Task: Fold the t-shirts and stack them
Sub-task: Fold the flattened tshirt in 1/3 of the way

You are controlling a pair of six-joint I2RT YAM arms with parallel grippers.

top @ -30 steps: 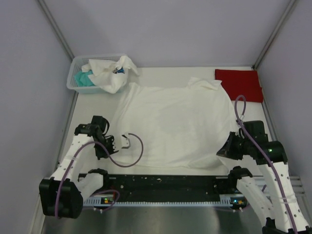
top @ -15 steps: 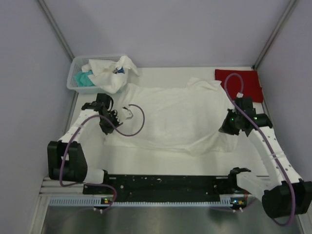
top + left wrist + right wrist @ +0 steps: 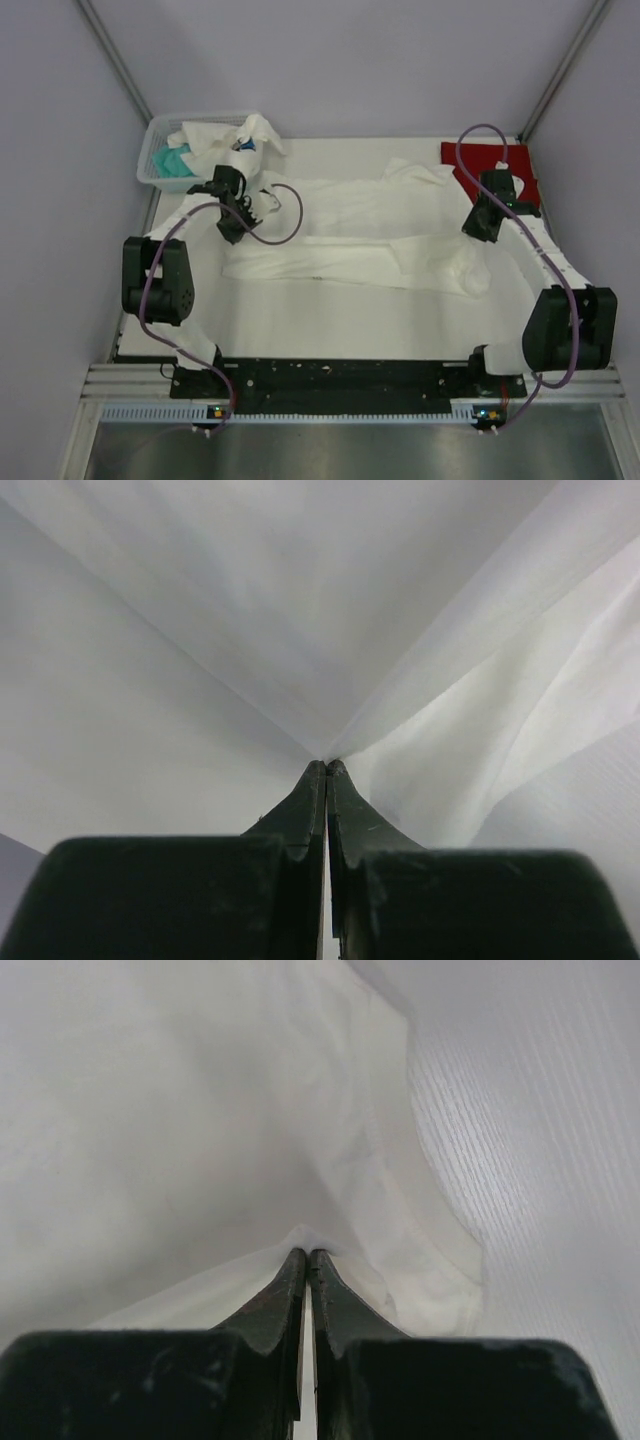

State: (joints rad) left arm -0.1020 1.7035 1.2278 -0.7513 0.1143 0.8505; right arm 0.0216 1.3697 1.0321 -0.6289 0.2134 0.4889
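Observation:
A large white t-shirt (image 3: 370, 235) lies across the middle of the table, its near part lifted and carried back over the rest. My left gripper (image 3: 255, 205) is shut on the shirt's left edge, near the basket. My right gripper (image 3: 478, 228) is shut on its right edge, close to the folded red t-shirt (image 3: 500, 165) at the back right. In the left wrist view the jaws (image 3: 327, 767) pinch white cloth (image 3: 300, 610) at their tips. The right wrist view shows the same: closed jaws (image 3: 307, 1253) on a white fold (image 3: 200, 1140). More tees, white and teal, are piled in the basket.
A small white plastic basket (image 3: 156, 160) stands at the back left, with white (image 3: 225, 145) and teal (image 3: 170, 160) cloth spilling over its rim. Grey walls close in on both sides. Purple cables loop off both wrists above the shirt.
Both arms have stretched away from the near edge toward the back, dragging the shirt's near edge with them. The shirt has gone from spread flat to a doubled band.

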